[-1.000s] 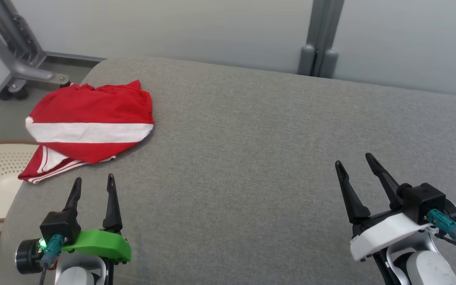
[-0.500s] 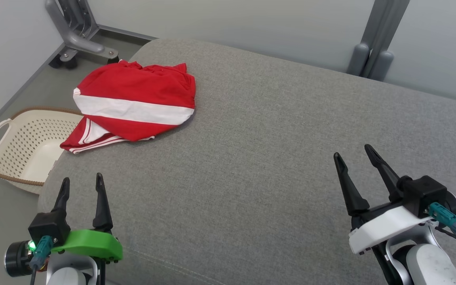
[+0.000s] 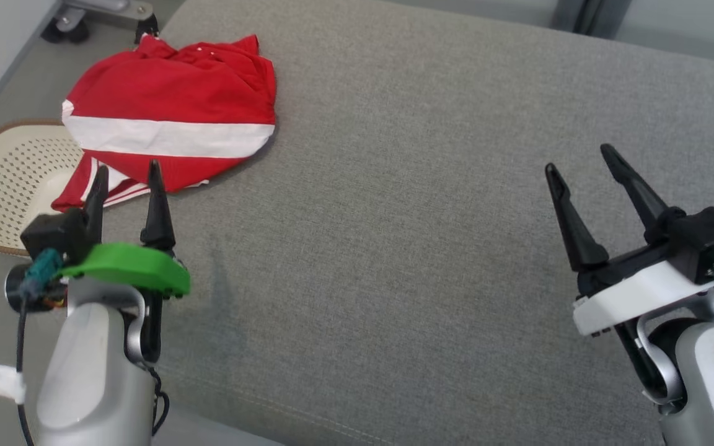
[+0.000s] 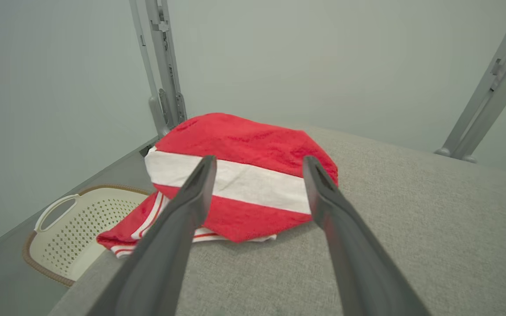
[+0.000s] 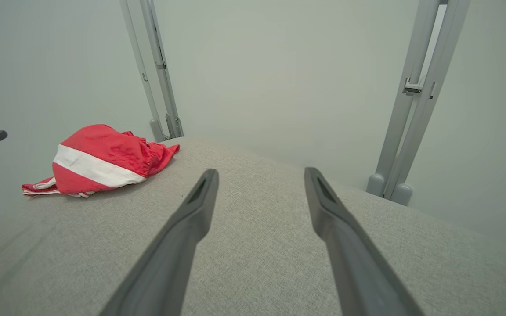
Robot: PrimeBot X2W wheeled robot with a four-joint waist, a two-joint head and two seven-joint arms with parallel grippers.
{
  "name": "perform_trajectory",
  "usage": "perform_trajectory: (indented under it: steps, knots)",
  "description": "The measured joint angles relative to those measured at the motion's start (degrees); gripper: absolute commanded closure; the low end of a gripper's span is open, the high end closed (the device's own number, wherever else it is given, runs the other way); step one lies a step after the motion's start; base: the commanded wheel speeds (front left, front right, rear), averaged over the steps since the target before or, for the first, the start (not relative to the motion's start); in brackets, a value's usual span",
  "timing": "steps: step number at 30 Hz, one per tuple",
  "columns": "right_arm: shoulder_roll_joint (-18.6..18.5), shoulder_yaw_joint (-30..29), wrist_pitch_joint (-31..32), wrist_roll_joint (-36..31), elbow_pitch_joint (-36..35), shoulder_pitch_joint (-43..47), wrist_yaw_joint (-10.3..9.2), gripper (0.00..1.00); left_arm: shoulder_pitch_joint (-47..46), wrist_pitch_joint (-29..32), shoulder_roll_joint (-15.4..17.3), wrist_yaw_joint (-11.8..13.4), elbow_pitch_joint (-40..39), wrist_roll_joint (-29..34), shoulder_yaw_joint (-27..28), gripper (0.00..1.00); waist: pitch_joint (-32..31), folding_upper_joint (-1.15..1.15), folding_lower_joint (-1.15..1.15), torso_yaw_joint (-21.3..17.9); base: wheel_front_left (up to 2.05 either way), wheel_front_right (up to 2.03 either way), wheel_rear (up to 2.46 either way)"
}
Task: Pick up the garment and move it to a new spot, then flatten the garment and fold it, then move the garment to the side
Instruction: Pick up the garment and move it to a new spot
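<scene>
Both pairs of jaws stand spread and empty. The left gripper (image 3: 127,168) hovers just short of the red shirt (image 3: 171,111), and the right gripper (image 3: 579,158) hangs well apart over bare grey cushion (image 3: 425,235). The shirt, crossed by a white band, lies crumpled at the cushion's far left corner, its striped sleeve at the edge above a cream perforated basket (image 3: 4,186) on the floor. The left wrist view frames the shirt between its fingers. The right wrist view shows grey upright posts (image 5: 415,101) by the wall. Open cushion stretches rightward.

The left hand (image 3: 129,166) and right hand (image 3: 577,157) both point forward, empty, jaws standing wide apart.
</scene>
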Motion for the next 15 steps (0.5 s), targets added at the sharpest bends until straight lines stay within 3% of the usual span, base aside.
perform_trajectory:
  steps: [9,15]
  knots:
    - [-2.0,-2.1,1.6,-0.6,-3.8,-4.2,0.00,0.00,-17.3,8.0,4.3,-2.9,14.6,-4.2,-0.6,0.00,10.5,0.00,0.00,-2.4,0.00,0.00,0.00]
    - [-2.0,-2.1,1.4,-0.6,-3.9,-5.3,0.00,0.00,-24.7,10.8,8.0,-3.5,25.2,-6.5,-0.9,0.00,15.6,0.00,0.01,-4.7,0.00,0.00,0.00]
